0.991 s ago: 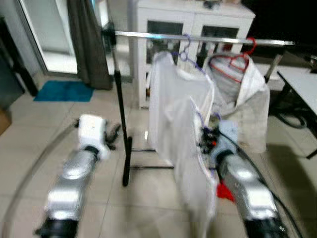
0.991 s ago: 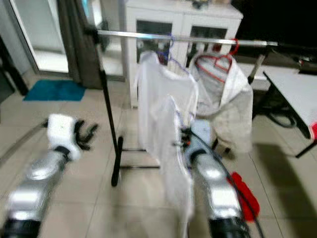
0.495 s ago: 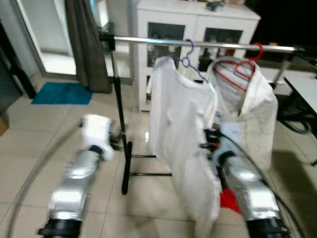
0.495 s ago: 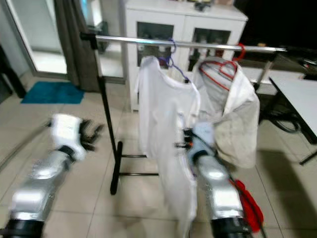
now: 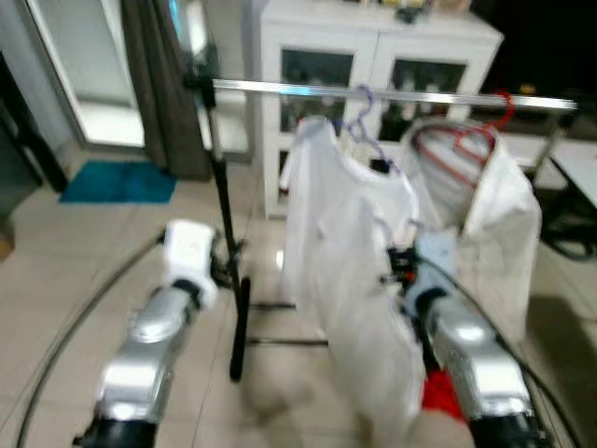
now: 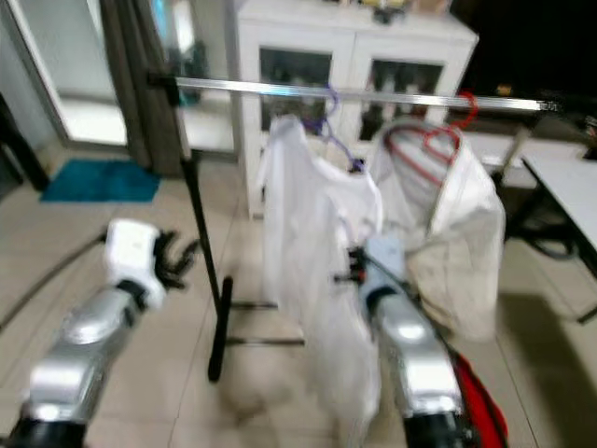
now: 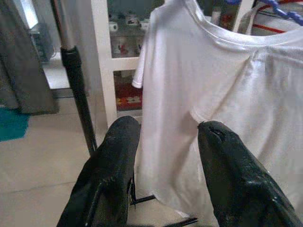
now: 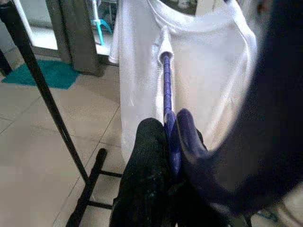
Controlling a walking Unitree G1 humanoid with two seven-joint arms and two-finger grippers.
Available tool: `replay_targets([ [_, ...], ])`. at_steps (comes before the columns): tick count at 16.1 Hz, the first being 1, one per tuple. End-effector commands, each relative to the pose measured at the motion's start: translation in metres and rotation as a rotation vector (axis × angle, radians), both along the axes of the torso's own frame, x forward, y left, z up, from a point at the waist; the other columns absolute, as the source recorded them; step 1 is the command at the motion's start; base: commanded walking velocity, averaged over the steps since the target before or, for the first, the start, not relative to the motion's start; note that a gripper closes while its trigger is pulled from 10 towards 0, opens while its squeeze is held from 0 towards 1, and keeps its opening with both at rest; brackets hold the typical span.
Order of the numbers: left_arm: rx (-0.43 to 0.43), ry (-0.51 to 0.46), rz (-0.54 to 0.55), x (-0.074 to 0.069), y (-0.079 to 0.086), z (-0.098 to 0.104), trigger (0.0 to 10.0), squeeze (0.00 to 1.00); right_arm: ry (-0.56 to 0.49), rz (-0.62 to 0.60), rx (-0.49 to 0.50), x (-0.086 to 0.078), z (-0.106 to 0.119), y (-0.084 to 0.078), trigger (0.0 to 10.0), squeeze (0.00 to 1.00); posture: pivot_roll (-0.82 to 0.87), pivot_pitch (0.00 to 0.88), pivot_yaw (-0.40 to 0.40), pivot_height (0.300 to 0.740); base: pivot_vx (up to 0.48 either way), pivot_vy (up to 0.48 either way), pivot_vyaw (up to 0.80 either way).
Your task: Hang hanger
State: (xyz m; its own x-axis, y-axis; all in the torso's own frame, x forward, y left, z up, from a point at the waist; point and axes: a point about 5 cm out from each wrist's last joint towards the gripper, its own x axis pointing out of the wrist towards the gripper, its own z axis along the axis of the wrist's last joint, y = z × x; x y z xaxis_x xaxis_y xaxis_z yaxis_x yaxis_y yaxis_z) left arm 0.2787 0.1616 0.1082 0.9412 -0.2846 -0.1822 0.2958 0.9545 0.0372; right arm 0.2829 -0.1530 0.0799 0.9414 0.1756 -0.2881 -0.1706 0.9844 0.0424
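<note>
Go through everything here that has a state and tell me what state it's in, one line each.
Right gripper: shut on the purple hanger.
Left gripper: open, holding nothing.
Purple hanger: carrying the white T-shirt; whether hooked on cannot be told.
White T-shirt: draped on the purple hanger.
Red hanger: hooked on the rail, garment on it.
Cabinet doors: closed.

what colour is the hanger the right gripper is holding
Purple. The hanger shows best in the right wrist view, clamped in the right gripper.
</note>
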Motion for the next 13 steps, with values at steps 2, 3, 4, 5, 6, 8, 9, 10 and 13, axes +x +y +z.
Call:
replay_targets([
  [2, 0.026, -0.004, 0.026, -0.001, 0.012, 0.003, 10.0, 0.00, -0.033, 0.064, 0.007, 0.001, 0.009, 0.014, 10.0, 0.00, -0.09, 0.000, -0.050, 0.740, 0.354, 0.000, 0.80],
  [3, 0.026, -0.001, 0.024, -0.001, 0.012, 0.002, 10.0, 0.00, -0.038, 0.066, -0.002, 0.001, 0.009, 0.013, 10.0, 0.00, -0.09, 0.000, -0.049, 0.740, 0.352, 0.000, 0.80],
  [4, 0.030, 0.002, 0.021, -0.002, 0.011, 0.001, 10.0, 0.00, -0.052, 0.049, -0.016, 0.002, 0.010, 0.012, 10.0, 0.00, -0.09, 0.000, -0.045, 0.740, 0.356, 0.000, 0.00],
  [5, 0.038, 0.002, 0.012, -0.001, 0.011, 0.001, 10.0, 0.00, -0.066, 0.012, -0.004, 0.005, 0.012, 0.008, 10.0, 0.00, -0.10, 0.000, -0.037, 0.740, 0.356, 0.000, 0.00],
  [6, 0.046, -0.003, 0.002, 0.000, 0.010, 0.002, 10.0, 0.00, -0.088, -0.005, -0.004, 0.008, 0.016, 0.006, 10.0, 0.00, -0.10, 0.000, -0.035, 0.740, 0.352, 0.000, 0.00],
  [8, 0.047, -0.018, -0.015, 0.003, 0.010, 0.005, 10.0, 0.00, -0.130, -0.023, -0.005, 0.012, 0.024, 0.005, 10.0, 0.00, -0.09, 0.000, -0.034, 0.740, 0.352, 0.000, 0.00],
  [9, 0.046, -0.022, -0.019, 0.004, 0.010, 0.006, 10.0, 0.00, -0.143, -0.024, -0.006, 0.013, 0.026, 0.005, 10.0, 0.00, -0.09, 0.000, -0.035, 0.740, 0.352, 0.000, 0.00],
  [10, 0.042, -0.027, -0.026, 0.005, 0.009, 0.008, 10.0, 0.00, -0.163, -0.015, -0.010, 0.015, 0.030, 0.006, 10.0, 0.00, -0.10, 0.000, -0.036, 0.740, 0.352, 0.000, 0.00],
  [13, 0.045, -0.027, -0.043, 0.004, 0.009, 0.008, 10.0, 0.00, -0.161, 0.042, -0.100, 0.018, 0.033, 0.009, 10.0, 0.00, -0.10, 0.000, -0.034, 0.740, 0.354, 0.000, 0.00],
])
